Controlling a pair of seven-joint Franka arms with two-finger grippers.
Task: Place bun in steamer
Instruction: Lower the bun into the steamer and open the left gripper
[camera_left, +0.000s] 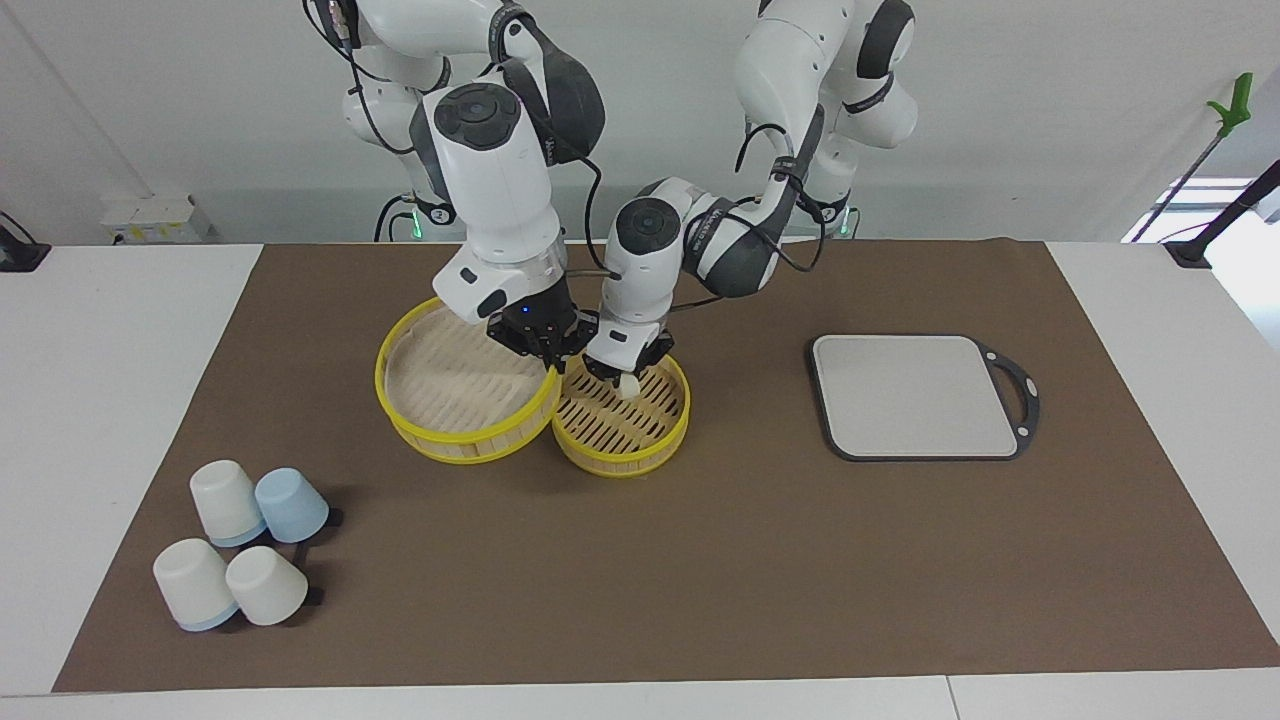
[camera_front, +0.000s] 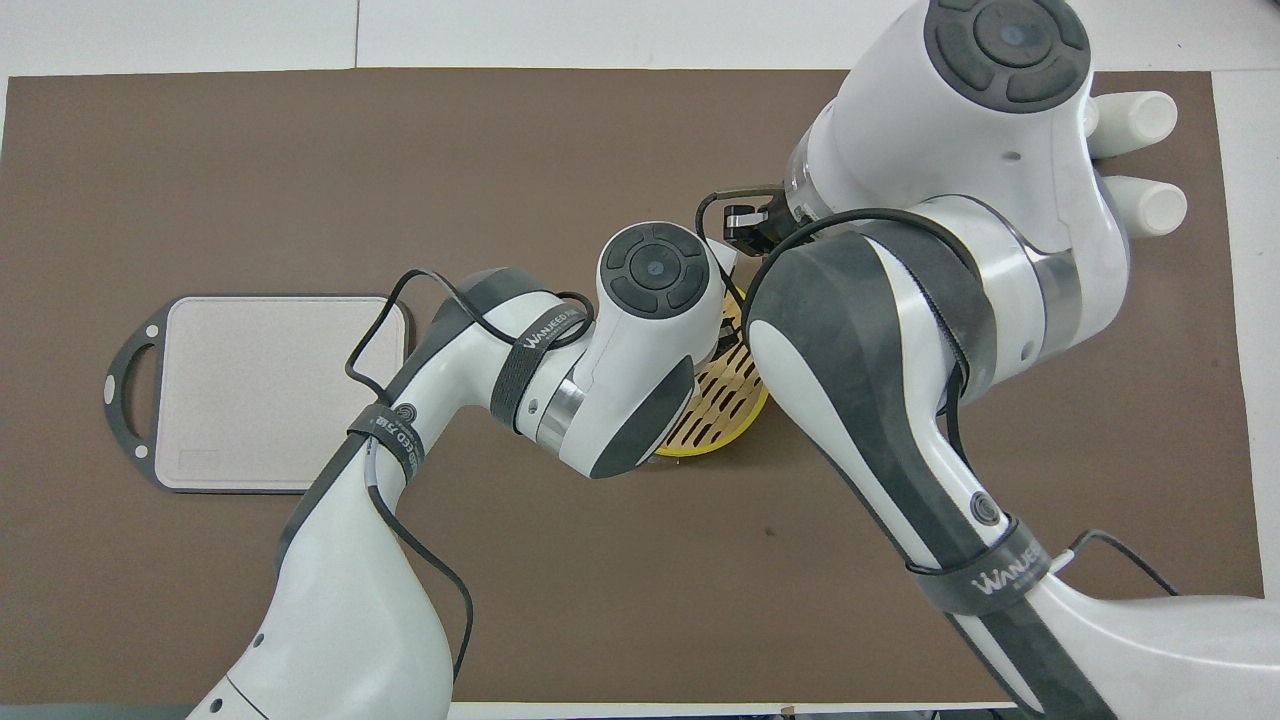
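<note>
The steamer is two yellow-rimmed bamboo rounds, one standing at mid-table, the other held up in the air. The smaller one with the slatted floor (camera_left: 640, 425) is partly visible in the overhead view (camera_front: 722, 398). The wider round (camera_left: 455, 385) hangs from my right gripper, toward the right arm's end. My left gripper (camera_left: 628, 384) is shut on the small cream-white bun (camera_left: 629, 388) and holds it low over the slatted floor, inside the rim. My right gripper (camera_left: 548, 360) is shut on the wider round's rim. In the overhead view both hands cover their fingertips and the bun.
A grey rectangular board (camera_left: 915, 395) with a dark handle lies toward the left arm's end; it also shows in the overhead view (camera_front: 285, 390). Several upturned white and pale blue cups (camera_left: 245, 545) lie farther from the robots at the right arm's end.
</note>
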